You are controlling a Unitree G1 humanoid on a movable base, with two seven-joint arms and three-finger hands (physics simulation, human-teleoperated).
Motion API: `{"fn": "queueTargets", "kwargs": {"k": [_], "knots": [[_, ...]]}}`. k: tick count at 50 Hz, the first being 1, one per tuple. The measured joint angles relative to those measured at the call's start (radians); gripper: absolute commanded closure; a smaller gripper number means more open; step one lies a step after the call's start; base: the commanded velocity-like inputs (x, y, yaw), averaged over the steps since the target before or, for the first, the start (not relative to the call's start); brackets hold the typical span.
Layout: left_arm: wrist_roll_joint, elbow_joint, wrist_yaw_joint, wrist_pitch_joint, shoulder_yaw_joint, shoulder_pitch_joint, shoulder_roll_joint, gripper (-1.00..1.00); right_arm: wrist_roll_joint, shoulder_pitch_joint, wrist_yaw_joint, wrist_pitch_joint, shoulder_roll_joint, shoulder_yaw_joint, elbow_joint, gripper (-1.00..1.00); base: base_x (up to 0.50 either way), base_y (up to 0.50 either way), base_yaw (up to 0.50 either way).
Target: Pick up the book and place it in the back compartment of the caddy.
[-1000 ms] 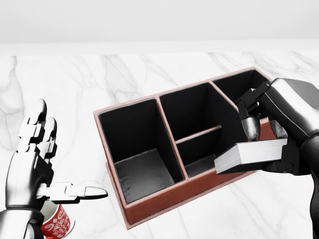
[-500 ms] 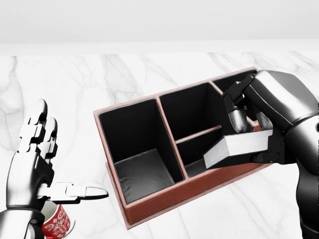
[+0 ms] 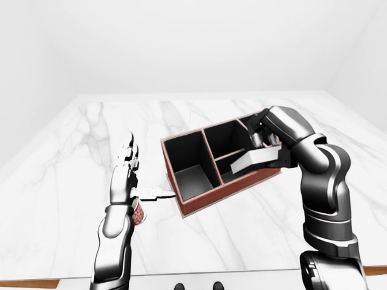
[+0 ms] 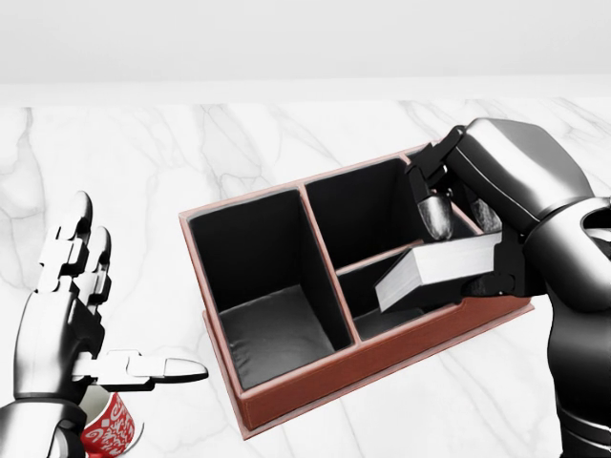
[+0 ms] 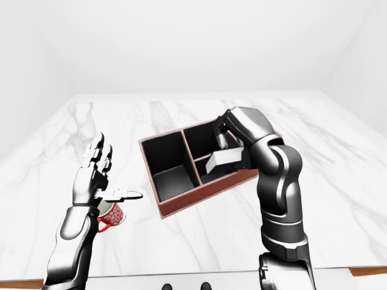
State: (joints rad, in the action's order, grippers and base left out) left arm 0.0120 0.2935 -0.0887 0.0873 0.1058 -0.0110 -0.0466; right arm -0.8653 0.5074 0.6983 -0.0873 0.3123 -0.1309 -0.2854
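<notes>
The robot's right hand [image 4: 468, 239] is gripping a white-paged book with a dark cover [image 4: 434, 269], its fingers [image 4: 437, 212] closing over the top of the book while the rest of the hand is wrapping around its right end. The book is lying nearly flat, tilted slightly, and hanging just below the fingers, over the small compartments at the right part of the reddish-brown rectangular caddy with black inner walls [image 4: 286, 396] in the head view. The book's free end is pointing away from the hand toward the view's left, above the low divider between two small compartments.

The caddy is sitting on the white marble tabletop [image 4: 191, 153], spreading out to the left of the right hand. Its large compartment, farthest from that hand, is showing only a bare grey floor. The middle compartments are looking dark and empty as far as can be seen; the one directly under the hand is mostly hidden.

The left hand [image 4: 72, 315] is hovering well apart from the caddy, fingers spread upward and thumb extended toward it, holding nothing. Just beneath this hand, a red mug with white patterning [image 4: 110, 426] is standing on the tabletop.
</notes>
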Motion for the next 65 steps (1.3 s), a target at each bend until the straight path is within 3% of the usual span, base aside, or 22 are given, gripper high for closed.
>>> {"fn": "queueTargets", "kwargs": {"k": [65], "knots": [[0.008,-0.008,0.006,0.0,-0.004,0.003,0.0,-1.0,0.054,0.114,-0.033,0.0,-0.004,0.033,0.246,1.0,0.0,0.0,0.0]]}}
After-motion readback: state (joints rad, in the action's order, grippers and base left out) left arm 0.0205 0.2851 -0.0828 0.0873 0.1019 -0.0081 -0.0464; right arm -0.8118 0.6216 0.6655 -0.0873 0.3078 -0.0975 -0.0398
